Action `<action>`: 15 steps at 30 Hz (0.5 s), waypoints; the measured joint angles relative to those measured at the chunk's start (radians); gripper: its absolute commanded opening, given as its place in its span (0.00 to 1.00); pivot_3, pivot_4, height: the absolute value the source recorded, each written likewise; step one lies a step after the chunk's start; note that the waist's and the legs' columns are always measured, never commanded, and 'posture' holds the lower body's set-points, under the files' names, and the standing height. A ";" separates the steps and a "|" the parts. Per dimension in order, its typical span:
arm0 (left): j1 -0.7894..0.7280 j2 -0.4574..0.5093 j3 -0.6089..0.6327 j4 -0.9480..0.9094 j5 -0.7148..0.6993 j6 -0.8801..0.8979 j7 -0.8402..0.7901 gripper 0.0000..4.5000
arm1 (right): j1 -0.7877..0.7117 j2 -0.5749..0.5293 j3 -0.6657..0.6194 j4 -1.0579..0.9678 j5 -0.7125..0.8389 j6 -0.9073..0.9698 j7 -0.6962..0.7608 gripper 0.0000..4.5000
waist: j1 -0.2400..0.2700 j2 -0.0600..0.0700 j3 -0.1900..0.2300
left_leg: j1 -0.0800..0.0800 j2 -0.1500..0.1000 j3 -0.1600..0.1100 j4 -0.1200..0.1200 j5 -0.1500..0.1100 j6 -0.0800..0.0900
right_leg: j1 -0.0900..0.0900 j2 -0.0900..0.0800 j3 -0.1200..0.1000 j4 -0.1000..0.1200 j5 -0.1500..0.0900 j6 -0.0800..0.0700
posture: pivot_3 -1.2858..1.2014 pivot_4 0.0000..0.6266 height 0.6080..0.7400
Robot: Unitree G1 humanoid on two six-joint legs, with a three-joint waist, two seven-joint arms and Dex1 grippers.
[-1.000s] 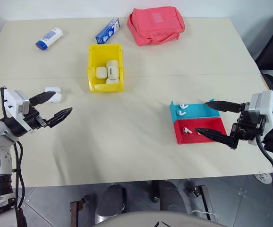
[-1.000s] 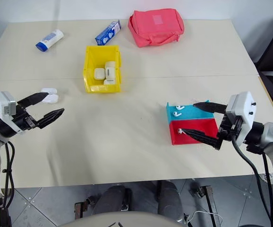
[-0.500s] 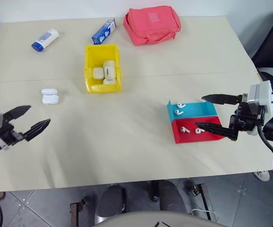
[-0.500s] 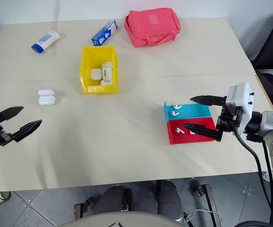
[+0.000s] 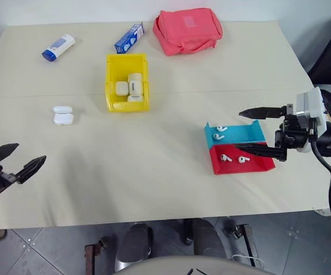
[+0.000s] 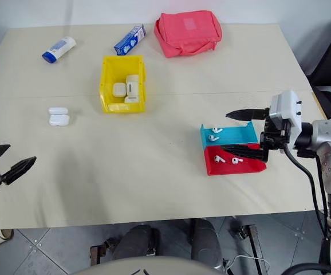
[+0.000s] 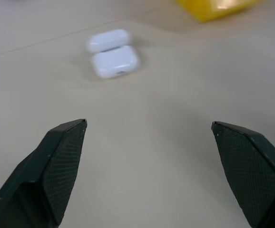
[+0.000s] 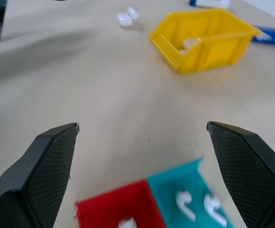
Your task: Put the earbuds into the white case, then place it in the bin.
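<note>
My left gripper [image 5: 15,160] hangs near the front left corner of the table [image 5: 154,166], its two black fingers spread wide with nothing between them. The white case [image 5: 63,115] lies on the table further from me, well apart from this gripper. Its lid is open, so it looks like two white rounded parts, one behind the other. From my left wrist the case [image 7: 112,59] lies ahead of the open fingers, and I cannot tell if anything is inside it, because the view there is soft.

My right gripper [image 5: 252,130] is at the right side of the table, pointing toward the left, and it is also wide open and holds nothing. Its nearer finger reaches over the red tray [image 5: 241,160], the other one over the far edge of the blue tray [image 5: 234,133]. The earbuds are in these two trays: two in the blue one [image 5: 219,132] and two in the red one [image 5: 235,158]. Neither finger touches the trays.

The bin [image 5: 127,82] stands in the far middle of the table, with some white cases already inside. Behind it are a white tube [image 5: 58,47], a blue carton [image 5: 130,37] and a pink pouch [image 5: 189,30].
</note>
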 measured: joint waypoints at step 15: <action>-0.839 0.135 -0.606 0.404 0.171 0.667 0.275 0.99 | -0.063 0.056 0.053 0.003 -0.019 -0.043 0.027 1.00 | -0.006 -0.001 0.000 | 0.002 -0.004 0.004 -0.001 0.005 0.003 | 0.000 0.005 -0.015 0.004 0.000 0.000 | 0.52 0.24 1.00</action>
